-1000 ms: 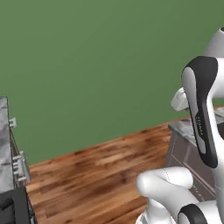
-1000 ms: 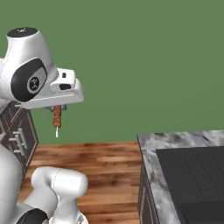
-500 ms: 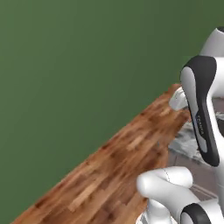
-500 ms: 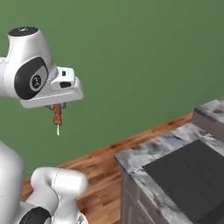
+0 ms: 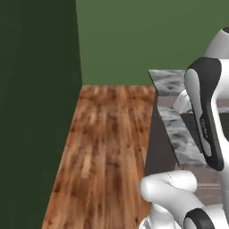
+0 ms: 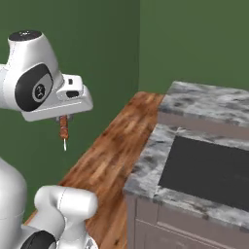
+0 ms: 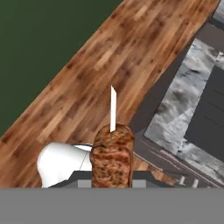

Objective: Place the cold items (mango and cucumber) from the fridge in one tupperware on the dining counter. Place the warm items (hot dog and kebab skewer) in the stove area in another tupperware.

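- Browned meat on the kebab skewer (image 7: 112,159) sits at 6 o'clock in my hand view, with its pale pointed tip aimed toward 12 o'clock over the wooden floor (image 7: 105,65).
- From the right base view I see the gripper (image 6: 63,118) closed on the kebab skewer (image 6: 63,130); the skewer hangs straight down below the white hand, tip lowest, clear of every surface.
- My hand view places the marbled worktop (image 7: 183,105) of the stove area at 3 o'clock of the skewer, well apart from it, with the black range surface beyond toward the frame edge.
- My right base view shows the stove area (image 6: 204,170) between 3 and 5 o'clock, its black top framed by grey marbled stone, and the held skewer at 9 o'clock, well apart over the floor.
- My left base view shows the wooden floor (image 5: 107,147) running toward 12 o'clock, a dark green wall (image 5: 36,112) at 9 o'clock, and a marbled worktop edge (image 5: 174,129) at 3 o'clock.
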Motion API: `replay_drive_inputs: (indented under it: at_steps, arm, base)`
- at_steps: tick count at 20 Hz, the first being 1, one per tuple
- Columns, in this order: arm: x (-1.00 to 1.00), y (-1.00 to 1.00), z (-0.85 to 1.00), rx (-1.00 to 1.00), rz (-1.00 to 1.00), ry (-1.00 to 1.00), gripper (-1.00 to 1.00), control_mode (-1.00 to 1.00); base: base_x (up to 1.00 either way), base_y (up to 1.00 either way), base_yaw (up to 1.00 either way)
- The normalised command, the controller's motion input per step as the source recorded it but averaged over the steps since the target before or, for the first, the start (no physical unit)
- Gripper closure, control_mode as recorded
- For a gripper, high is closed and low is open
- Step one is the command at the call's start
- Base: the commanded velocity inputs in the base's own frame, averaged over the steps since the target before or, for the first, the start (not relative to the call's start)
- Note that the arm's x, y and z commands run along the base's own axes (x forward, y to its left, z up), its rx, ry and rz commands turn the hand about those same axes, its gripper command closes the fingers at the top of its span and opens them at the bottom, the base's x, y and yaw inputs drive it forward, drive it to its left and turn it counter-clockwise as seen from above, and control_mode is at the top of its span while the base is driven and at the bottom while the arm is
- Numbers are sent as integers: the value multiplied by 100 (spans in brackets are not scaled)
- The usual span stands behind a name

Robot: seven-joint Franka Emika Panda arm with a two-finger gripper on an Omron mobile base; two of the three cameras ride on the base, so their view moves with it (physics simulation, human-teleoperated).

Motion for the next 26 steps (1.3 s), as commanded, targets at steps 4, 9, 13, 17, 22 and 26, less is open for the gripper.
replay_drive_inputs:
  at_steps: [4, 9, 13, 17, 22, 26]
  arm:
    - [0, 0, 0, 0, 0, 0, 100, 100]
    - [0, 0, 0, 0, 0, 0, 100, 100]
    - [0, 0, 0, 0, 0, 0, 100, 100]
    - [0, 0, 0, 0, 0, 0, 100, 100]
    - [0, 0, 0, 0, 0, 0, 100, 100]
    - [0, 0, 0, 0, 0, 0, 100, 100]
  base:
    - [97, 86, -100]
    - [100, 82, -100]
    - [100, 88, -100]
    - [84, 98, -97]
    - [33, 100, -64]
    - [-12, 100, -11]
